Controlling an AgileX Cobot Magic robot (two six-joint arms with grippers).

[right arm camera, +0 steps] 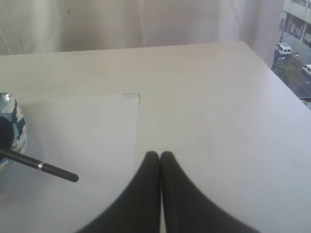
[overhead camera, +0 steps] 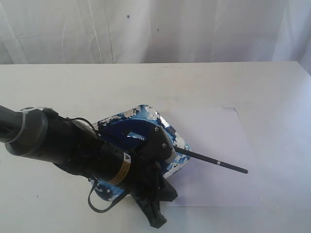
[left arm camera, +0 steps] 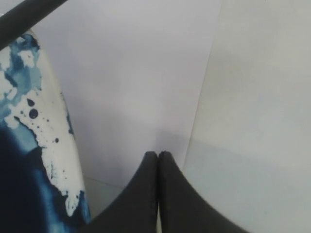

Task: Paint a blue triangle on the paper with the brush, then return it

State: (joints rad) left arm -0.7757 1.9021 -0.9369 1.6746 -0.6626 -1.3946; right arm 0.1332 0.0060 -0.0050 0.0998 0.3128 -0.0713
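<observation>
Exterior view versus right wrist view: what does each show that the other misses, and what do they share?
Only the exterior view: the left arm reaching over the paint dish. Only the right wrist view: the right gripper, jaws shut and empty, and a street outside. Both: the brush resting on the dish with its handle over the paper, which looks unpainted.

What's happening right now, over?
Left gripper, right gripper shut, empty. Brush rests on paint dish, handle over blank paper. Left arm over dish.
</observation>
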